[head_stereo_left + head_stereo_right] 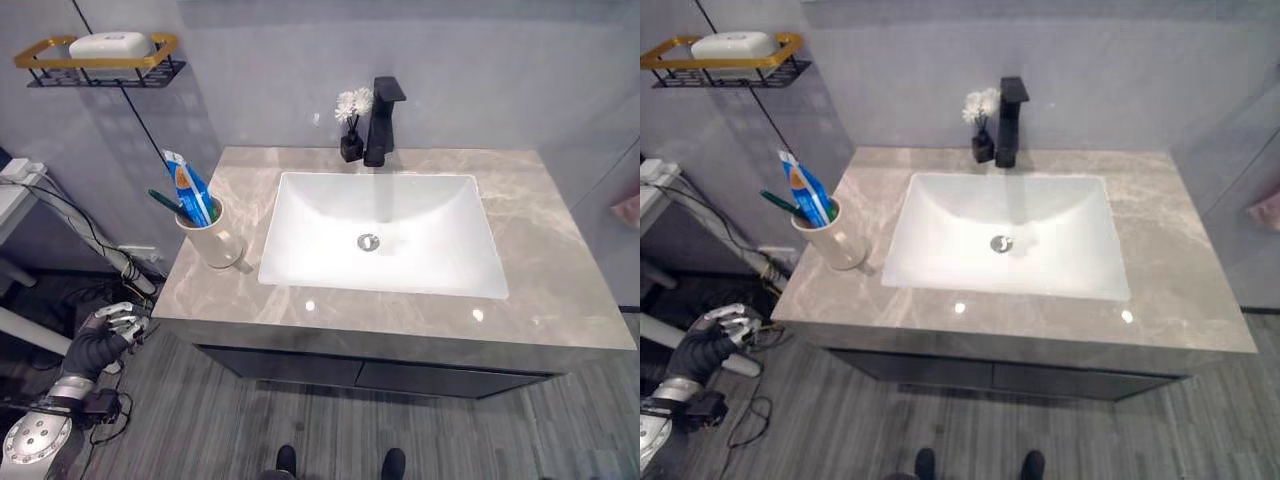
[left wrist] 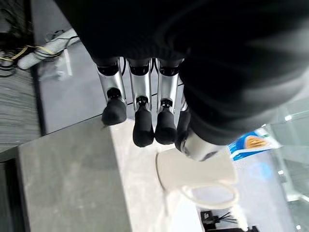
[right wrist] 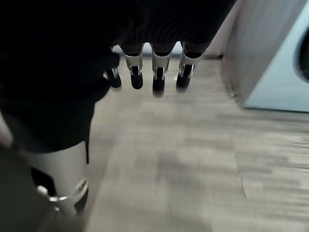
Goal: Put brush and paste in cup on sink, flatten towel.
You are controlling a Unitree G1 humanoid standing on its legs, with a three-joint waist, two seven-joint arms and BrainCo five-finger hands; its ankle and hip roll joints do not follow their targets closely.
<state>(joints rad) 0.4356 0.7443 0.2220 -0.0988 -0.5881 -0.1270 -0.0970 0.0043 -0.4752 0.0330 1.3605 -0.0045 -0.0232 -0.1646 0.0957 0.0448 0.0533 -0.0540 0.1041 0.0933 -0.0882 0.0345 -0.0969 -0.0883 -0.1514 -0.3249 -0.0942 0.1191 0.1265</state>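
Cup is standing upright on the grey marbled bench, near its left front corner and just beside the left rim of the white sink. Handle is facing right, toward the sink. Toothpaste tube, blue and orange, is leaning out of the cup toward the wall; green toothbrush is poking out of the same cup, tilting left. Both are sitting inside the cup, touching its rim.

Left hand is hanging just off the bench's left front corner, slightly above bench level and well apart from the cup. In the left wrist view its fingers are curled nearly shut, gripping nothing, with the cup showing past them on the bench top.

Right hand is showing in the right wrist view over the wooden floor; fingers are hanging loosely extended, holding nothing.

Black tap is standing behind the sink, with a small dark vase of white flowers just beside it on the left. Wall shelf at upper left is carrying a white soap bar
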